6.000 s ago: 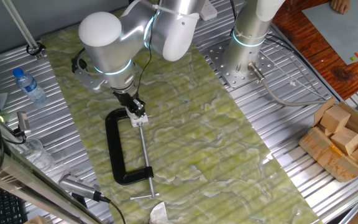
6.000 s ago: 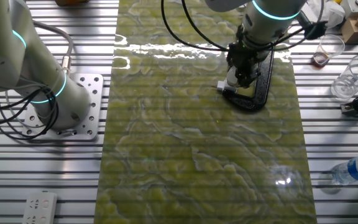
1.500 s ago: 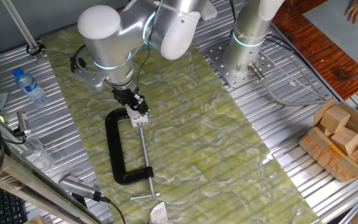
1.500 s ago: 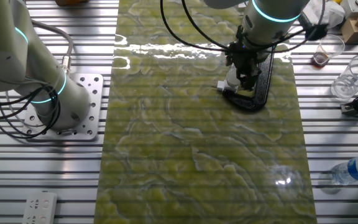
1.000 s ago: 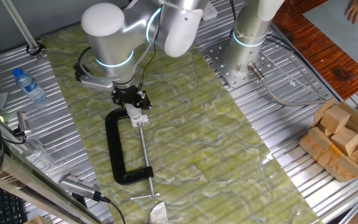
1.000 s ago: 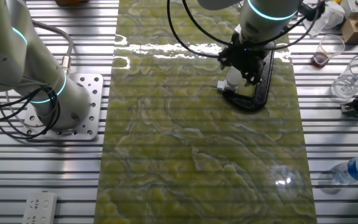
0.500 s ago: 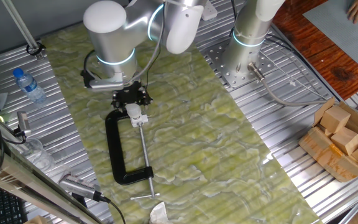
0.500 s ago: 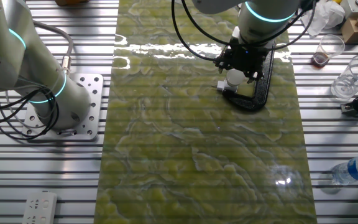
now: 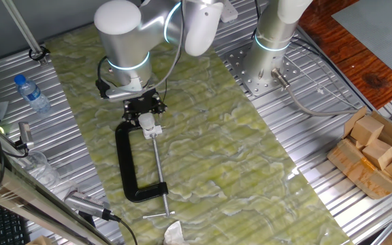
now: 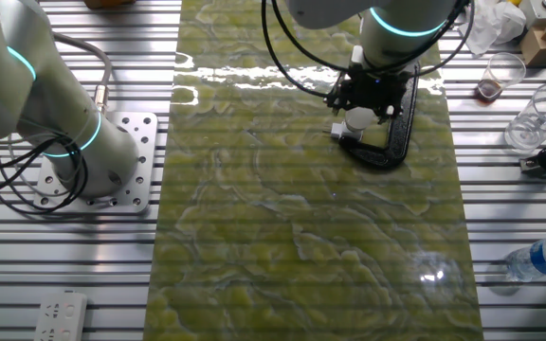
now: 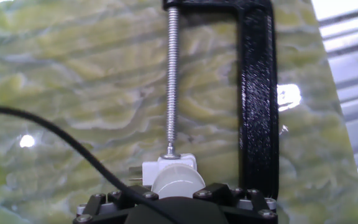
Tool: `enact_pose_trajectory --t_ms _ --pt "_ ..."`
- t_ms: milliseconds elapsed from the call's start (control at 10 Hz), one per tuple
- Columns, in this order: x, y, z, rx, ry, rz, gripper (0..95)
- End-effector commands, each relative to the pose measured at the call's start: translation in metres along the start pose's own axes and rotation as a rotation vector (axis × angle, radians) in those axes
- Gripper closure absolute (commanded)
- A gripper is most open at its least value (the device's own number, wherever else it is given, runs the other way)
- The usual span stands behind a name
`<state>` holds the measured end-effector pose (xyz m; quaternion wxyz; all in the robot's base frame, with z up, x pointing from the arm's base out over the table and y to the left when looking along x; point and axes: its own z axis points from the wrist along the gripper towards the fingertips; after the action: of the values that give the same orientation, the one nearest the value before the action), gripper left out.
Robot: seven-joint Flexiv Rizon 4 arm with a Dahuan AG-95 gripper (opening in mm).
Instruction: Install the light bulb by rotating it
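Hand view — light bulb [image 11: 178, 180] seated in socket [image 11: 166, 165].

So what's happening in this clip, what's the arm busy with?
The arm's end effector sits right above the light bulb, which stands in a white socket fitting held by a black C-clamp on the green mat. It appears to be mid-way through screwing the bulb in. Whether the fingers are closed on it can't be made out.
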<state>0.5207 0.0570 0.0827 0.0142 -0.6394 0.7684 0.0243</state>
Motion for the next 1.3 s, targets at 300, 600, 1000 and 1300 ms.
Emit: enact_pose_trajectory --t_ms 300,600,1000,1300 --pt "-0.0005 -0.0011 0.0009 0.003 0.008 -0.011 19.0" --pt "-0.0008 -0.0011 0.0019 0.006 0.005 -0.015 19.0" --pt "-0.0009 -0.0011 0.002 0.014 0.004 -0.012 57.0" --pt "-0.0009 -0.0011 0.0021 0.018 0.002 -0.003 76.0"
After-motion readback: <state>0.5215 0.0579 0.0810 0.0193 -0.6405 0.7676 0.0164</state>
